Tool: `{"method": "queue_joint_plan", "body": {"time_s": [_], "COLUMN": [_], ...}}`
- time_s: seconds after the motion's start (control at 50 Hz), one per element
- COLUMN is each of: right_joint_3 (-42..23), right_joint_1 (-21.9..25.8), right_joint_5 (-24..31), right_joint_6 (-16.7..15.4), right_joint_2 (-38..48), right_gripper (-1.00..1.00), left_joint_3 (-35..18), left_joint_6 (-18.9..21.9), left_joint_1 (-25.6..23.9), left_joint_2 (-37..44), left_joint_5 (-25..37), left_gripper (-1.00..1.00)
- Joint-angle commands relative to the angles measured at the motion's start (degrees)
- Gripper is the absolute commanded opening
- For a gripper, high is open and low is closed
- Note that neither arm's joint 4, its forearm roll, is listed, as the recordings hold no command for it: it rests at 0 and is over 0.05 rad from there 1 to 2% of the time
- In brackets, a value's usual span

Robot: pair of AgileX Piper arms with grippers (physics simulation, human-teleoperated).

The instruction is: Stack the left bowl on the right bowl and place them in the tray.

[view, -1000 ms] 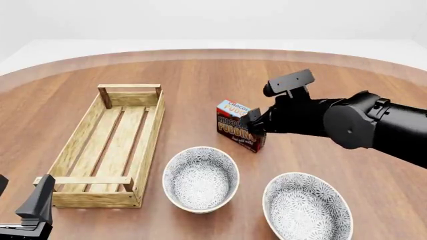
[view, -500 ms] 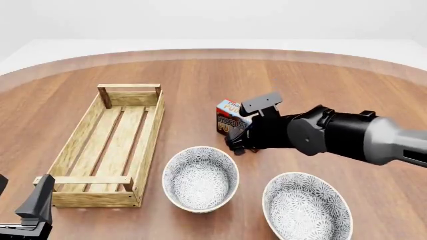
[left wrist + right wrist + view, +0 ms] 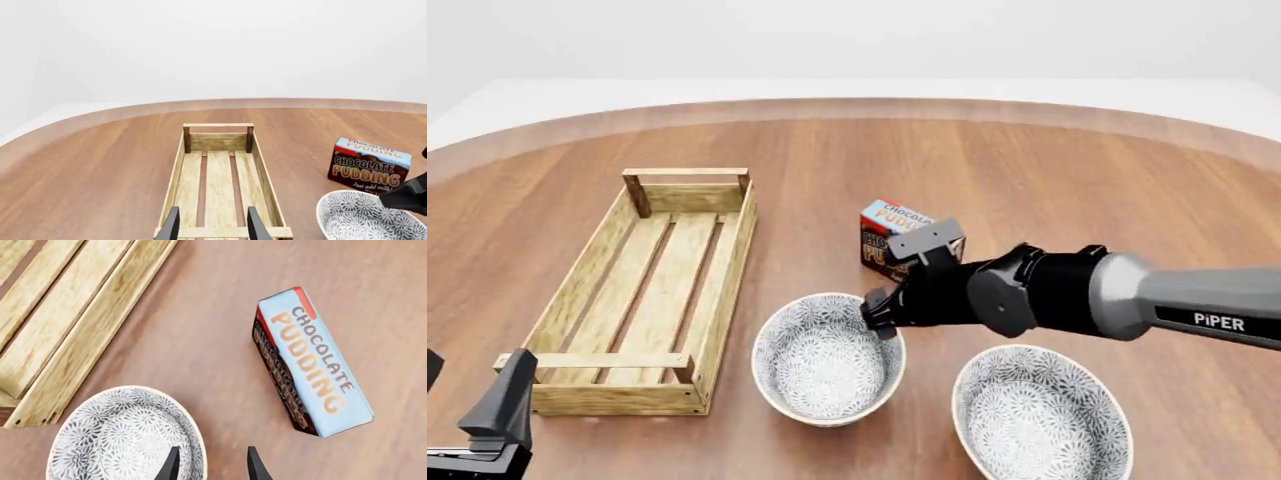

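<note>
The left bowl [image 3: 827, 357], grey-patterned, stands beside the near right corner of the light-wood tray [image 3: 729, 262]. To its right and a little nearer sits the right bowl [image 3: 1041, 415]. My right gripper [image 3: 881, 316] is open and low over the left bowl's far right rim. In the right wrist view its fingers [image 3: 172, 463] straddle that rim of the left bowl [image 3: 123, 437], one inside and one outside. My left gripper [image 3: 501, 412] is open at the near left, and in its wrist view it [image 3: 212, 228] hangs over the near end of the tray [image 3: 217, 175].
A chocolate pudding box [image 3: 889, 234] stands just behind the right gripper, between the tray and the right arm; it also shows as the pudding box [image 3: 313, 375] and pudding box [image 3: 367, 165]. The tray [image 3: 100, 315] holds nothing.
My right arm has swung from over the pudding box down and toward me to the left bowl's far right rim. The left arm, bowls and tray have not moved.
</note>
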Motion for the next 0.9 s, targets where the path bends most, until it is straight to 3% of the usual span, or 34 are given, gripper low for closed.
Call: {"method": "queue_joint_plan", "body": {"time_s": [0.02,0.26,0.28,0.64,0.9], "right_joint_3": [0.8,1.5,1.6,2.2,0.5], "right_joint_1": [1.1,1.9,2.1,3.8,1.8], "right_joint_5": [-2.2,-3.7,-3.7,-5.2,-0.8], "right_joint_6": [1.3,2.0,1.9,3.3,0.3], "right_joint_2": [2.4,3.7,3.8,4.4,-2.9], "right_gripper": [1.0,1.0,-1.0,-1.0,-1.0], "left_joint_3": [0.0,0.0,0.0,0.0,0.0], "left_joint_6": [0.0,0.0,0.0,0.0,0.0], "left_joint_1": [0.0,0.0,0.0,0.0,0.0], "left_joint_2": [0.0,0.0,0.0,0.0,0.0], "left_joint_5": [0.0,0.0,0.0,0.0,0.0], "left_gripper": [1.0,1.0,1.0,1.0,1.0]}}
